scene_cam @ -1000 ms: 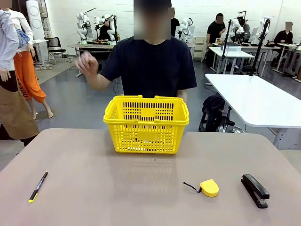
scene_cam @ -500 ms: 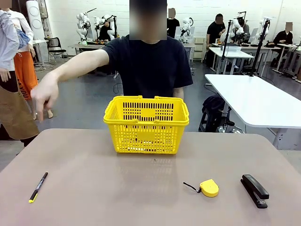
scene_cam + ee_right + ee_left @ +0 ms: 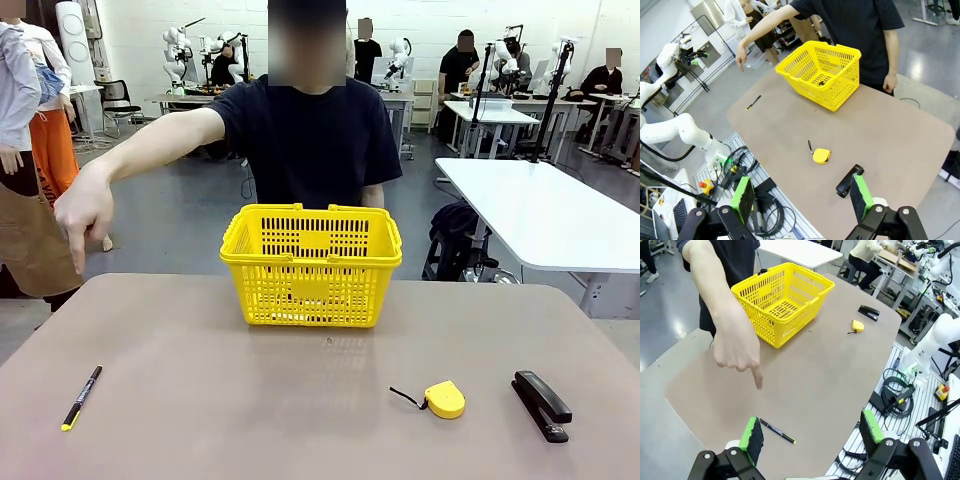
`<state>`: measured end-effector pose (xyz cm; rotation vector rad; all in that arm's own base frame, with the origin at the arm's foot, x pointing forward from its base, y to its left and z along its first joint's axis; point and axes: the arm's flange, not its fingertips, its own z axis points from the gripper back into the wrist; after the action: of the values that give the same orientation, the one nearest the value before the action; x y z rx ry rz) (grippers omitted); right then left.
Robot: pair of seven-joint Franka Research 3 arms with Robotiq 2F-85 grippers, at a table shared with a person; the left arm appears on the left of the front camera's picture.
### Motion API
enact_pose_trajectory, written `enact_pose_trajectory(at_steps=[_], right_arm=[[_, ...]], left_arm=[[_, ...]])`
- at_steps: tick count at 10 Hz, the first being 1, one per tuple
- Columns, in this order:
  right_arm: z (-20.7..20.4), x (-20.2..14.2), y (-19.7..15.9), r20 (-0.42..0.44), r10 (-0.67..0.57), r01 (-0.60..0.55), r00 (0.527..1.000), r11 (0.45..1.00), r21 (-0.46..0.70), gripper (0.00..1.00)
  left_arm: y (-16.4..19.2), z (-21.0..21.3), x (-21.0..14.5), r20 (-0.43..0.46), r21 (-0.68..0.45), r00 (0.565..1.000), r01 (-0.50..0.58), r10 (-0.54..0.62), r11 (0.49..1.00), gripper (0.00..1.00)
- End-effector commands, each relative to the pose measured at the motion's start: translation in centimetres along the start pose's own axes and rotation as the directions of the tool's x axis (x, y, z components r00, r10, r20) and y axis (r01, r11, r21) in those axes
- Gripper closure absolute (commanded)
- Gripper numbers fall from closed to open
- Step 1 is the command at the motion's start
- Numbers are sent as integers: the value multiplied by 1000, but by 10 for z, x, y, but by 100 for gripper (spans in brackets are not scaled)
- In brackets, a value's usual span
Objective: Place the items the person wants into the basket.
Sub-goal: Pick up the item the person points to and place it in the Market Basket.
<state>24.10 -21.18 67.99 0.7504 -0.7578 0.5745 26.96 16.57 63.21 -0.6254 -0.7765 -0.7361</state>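
One change stands out: the person's hand, raised by the shoulder a second ago and hanging loose half a second ago, now has its forefinger stretched downward. It is held in the air over the left side of the surface, above and beyond the thin black pen. The pen, yellow basket, tape measure and stapler lie where they did.

The pen lies near the left edge with its yellow tip toward the robot. The stapler lies near the right edge, and the tape measure is just left of it. The basket stands upright at the far middle, close to the person. Something dark may lie on its floor, too small to name. A broad bare stretch runs between the pen and the tape measure.

The left end effector and the right end effector both hang high above the surface, fingers spread wide, holding nothing.
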Motion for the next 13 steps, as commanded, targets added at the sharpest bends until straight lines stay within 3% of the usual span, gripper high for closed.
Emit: enact_pose_trajectory(at_steps=[1,13], right_arm=[[1,3,1,19,18,-19,1000,1000,20,0],[1,3,1,19,18,-19,1000,1000,20,0]], left_arm=[[1,1,0,11,-10,1000,28,-28,1000,0],[1,1,0,11,-10,1000,28,-28,1000,0]])
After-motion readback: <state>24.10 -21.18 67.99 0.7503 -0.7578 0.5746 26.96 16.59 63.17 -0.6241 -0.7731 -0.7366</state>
